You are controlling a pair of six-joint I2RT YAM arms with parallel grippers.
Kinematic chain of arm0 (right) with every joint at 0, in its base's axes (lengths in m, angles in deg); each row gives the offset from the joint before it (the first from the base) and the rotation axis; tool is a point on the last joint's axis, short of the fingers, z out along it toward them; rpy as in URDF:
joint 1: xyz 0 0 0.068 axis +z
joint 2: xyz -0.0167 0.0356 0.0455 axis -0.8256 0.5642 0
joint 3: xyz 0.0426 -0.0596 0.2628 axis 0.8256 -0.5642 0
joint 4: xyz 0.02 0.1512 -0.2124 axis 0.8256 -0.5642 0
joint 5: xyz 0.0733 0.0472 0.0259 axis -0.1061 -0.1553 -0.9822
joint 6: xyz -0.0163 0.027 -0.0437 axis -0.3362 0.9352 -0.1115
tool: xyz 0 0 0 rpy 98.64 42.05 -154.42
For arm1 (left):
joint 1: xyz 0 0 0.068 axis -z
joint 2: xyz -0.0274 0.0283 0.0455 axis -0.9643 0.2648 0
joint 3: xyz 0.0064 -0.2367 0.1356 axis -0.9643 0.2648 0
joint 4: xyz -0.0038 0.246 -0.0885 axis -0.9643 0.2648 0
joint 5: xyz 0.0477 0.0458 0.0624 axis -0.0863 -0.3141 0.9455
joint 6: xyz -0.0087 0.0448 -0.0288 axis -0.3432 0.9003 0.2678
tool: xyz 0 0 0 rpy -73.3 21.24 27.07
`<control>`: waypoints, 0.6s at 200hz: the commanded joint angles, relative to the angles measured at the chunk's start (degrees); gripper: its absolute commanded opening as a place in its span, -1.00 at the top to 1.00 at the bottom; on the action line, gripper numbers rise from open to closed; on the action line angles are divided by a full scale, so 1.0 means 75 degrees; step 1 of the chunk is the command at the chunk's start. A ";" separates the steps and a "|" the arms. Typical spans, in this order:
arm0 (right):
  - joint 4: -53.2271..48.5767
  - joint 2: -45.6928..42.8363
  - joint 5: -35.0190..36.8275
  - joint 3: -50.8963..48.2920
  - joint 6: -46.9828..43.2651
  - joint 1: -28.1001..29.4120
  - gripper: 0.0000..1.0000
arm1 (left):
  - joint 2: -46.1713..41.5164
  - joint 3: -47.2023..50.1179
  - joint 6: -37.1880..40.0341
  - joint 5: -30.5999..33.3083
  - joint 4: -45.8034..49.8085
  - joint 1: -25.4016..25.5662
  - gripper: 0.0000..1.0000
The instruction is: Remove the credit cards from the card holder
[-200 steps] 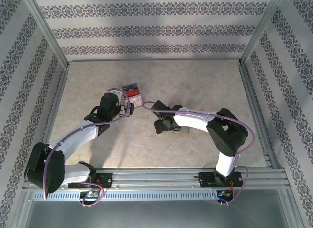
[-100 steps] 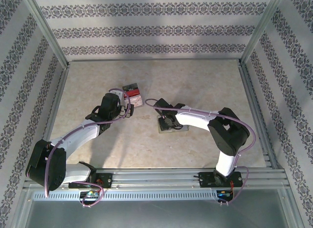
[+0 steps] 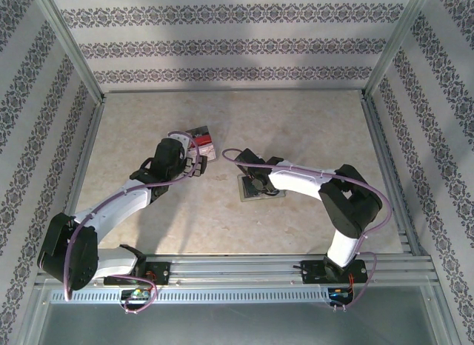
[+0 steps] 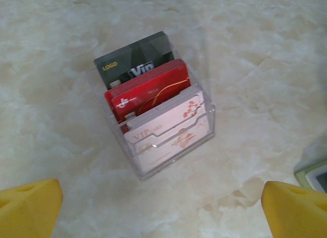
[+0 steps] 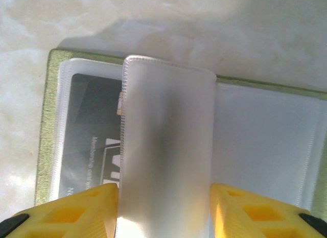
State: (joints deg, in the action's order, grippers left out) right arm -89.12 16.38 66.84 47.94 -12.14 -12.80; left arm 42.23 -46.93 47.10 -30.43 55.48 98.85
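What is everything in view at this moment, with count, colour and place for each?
clear box: one, transparent, on the table ahead of the left gripper
black card: one, black, at the back of the box
red cards: stack, count unclear, red, middle of the box
white cards: stack, count unclear, white with pink flowers, front of the box
card holder: one, green-edged with clear sleeves, lying open under the right gripper
dark card: one, dark grey, in a holder sleeve
sleeve leaf: one, frosted clear, raised between the right jaws
table: one, beige marbled
left gripper: one, yellow jaws open
right gripper: one, yellow jaws apart
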 commanded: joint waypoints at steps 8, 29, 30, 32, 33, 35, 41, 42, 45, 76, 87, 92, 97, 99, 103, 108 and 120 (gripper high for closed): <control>-0.0425 -0.0269 0.0705 -0.0107 0.0118 -0.0047 0.00 | -0.0172 -0.0270 -0.0005 0.0029 0.0205 0.0243 -0.99; -0.0531 -0.0349 0.0866 -0.0179 0.0185 -0.0096 0.00 | -0.0167 -0.0313 -0.0016 0.0126 0.0223 0.0320 -0.99; -0.0538 -0.0350 0.0870 -0.0184 0.0192 -0.0098 0.00 | -0.0171 -0.0313 -0.0016 0.0135 0.0224 0.0322 -0.99; -0.0544 -0.0360 0.0877 -0.0188 0.0212 -0.0108 0.00 | -0.0174 -0.0319 -0.0023 0.0154 0.0216 0.0338 -0.99; -0.0545 -0.0368 0.0888 -0.0195 0.0223 -0.0116 0.00 | -0.0175 -0.0316 -0.0026 0.0156 0.0215 0.0336 -0.99; -0.0549 -0.0380 0.0905 -0.0200 0.0234 -0.0122 0.00 | -0.0172 -0.0314 -0.0028 0.0165 0.0223 0.0347 -0.99; -0.0555 -0.0423 0.0907 -0.0249 0.0264 -0.0165 0.01 | -0.0174 -0.0326 -0.0040 0.0197 0.0223 0.0368 -0.99; -0.0556 -0.0435 0.0909 -0.0254 0.0267 -0.0173 0.01 | -0.0175 -0.0332 -0.0040 0.0200 0.0219 0.0381 -0.99; -0.0556 -0.0459 0.0901 -0.0290 0.0281 -0.0181 0.01 | -0.0175 -0.0329 -0.0051 0.0212 0.0225 0.0395 -0.99; -0.0456 -0.0762 0.0850 -0.0581 0.0358 -0.0415 0.06 | -0.0155 -0.0352 -0.0186 0.0343 0.0227 0.0657 -0.99; -0.0419 -0.0840 0.0797 -0.0679 0.0380 -0.0501 0.07 | -0.0117 -0.0373 -0.0287 0.0438 0.0269 0.0841 -0.99; -0.0400 -0.0864 0.0776 -0.0723 0.0393 -0.0548 0.07 | -0.0092 -0.0389 -0.0351 0.0516 0.0288 0.0936 -0.99; -0.0384 -0.0899 0.0760 -0.0767 0.0414 -0.0578 0.07 | -0.0066 -0.0393 -0.0414 0.0595 0.0310 0.1047 -0.99; -0.0374 -0.0908 0.0752 -0.0791 0.0420 -0.0592 0.07 | -0.0051 -0.0404 -0.0439 0.0621 0.0311 0.1090 -0.99; -0.0360 -0.0916 0.0735 -0.0815 0.0411 -0.0619 0.07 | -0.0031 -0.0407 -0.0487 0.0689 0.0319 0.1181 -0.99; -0.0341 -0.0948 0.0714 -0.0862 0.0421 -0.0655 0.07 | 0.0007 -0.0386 -0.0544 0.0760 0.0303 0.1290 -1.00; -0.0302 -0.1028 0.0677 -0.0941 0.0429 -0.0718 0.07 | 0.0123 -0.0357 -0.0695 0.0863 0.0236 0.1599 -0.97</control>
State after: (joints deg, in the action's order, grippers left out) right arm -91.26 10.68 71.39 42.65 -10.19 -17.30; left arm 42.14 -48.06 45.27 -27.02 56.09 106.98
